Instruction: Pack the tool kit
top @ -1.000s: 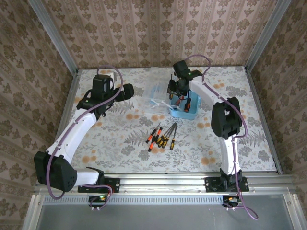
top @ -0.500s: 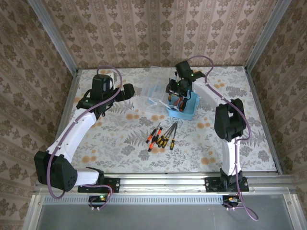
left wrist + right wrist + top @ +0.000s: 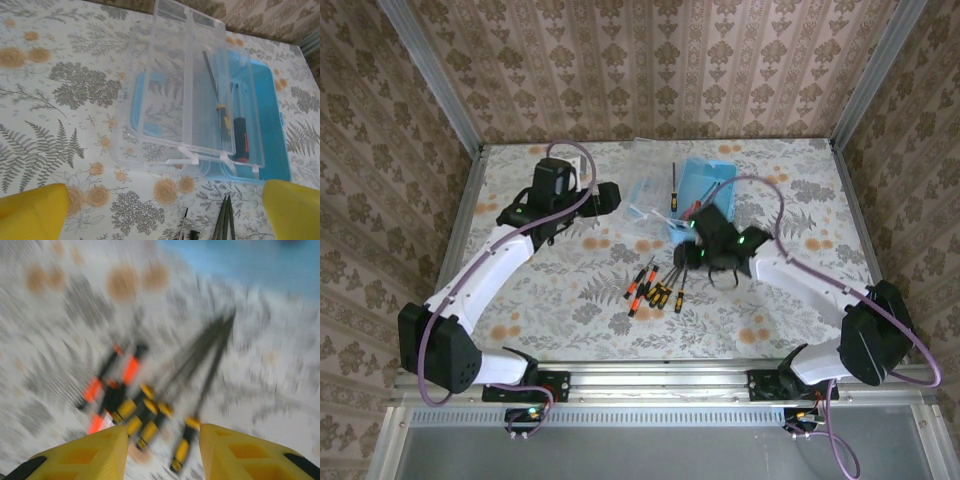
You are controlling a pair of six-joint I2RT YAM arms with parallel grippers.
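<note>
Open blue tool case (image 3: 708, 182) at far centre of counter (image 3: 550, 300), two screwdrivers (image 3: 239, 141) inside.
Other loose screwdrivers (image 3: 658, 285) grouped nearer the arms, just before the right fingers (image 3: 85, 455), spread and empty; left fingers (image 3: 35, 210) likewise spread, empty, facing the case.

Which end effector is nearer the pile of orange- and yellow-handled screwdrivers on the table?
Right. The right end effector hovers open just beyond the orange- and yellow-handled screwdrivers; the left end effector is farther back-left, beside the clear plastic lid.
</note>
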